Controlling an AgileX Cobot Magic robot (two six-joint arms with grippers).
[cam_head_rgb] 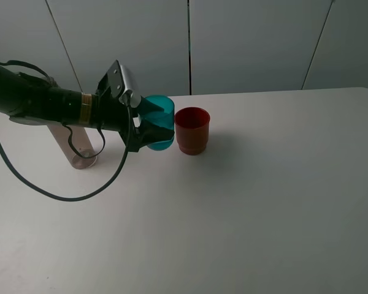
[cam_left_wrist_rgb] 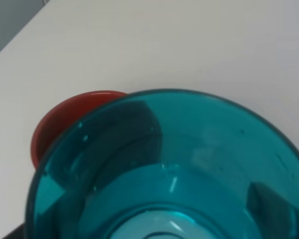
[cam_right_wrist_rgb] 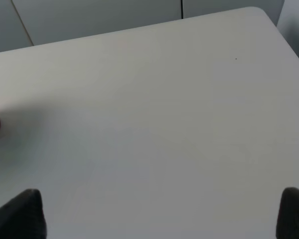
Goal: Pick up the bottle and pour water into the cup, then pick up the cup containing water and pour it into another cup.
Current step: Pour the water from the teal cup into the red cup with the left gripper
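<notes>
White table (cam_head_rgb: pixel 264 184) shows one bottle (cam_head_rgb: pixel 80 153), one teal cup (cam_head_rgb: pixel 164 110), one red cup (cam_head_rgb: pixel 192 130).

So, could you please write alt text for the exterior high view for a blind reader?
The left gripper holds the teal-blue tumbler close beside the dark red cup on a white table. The smoky-grey bottle stands further left, partly behind the black arm.
</notes>
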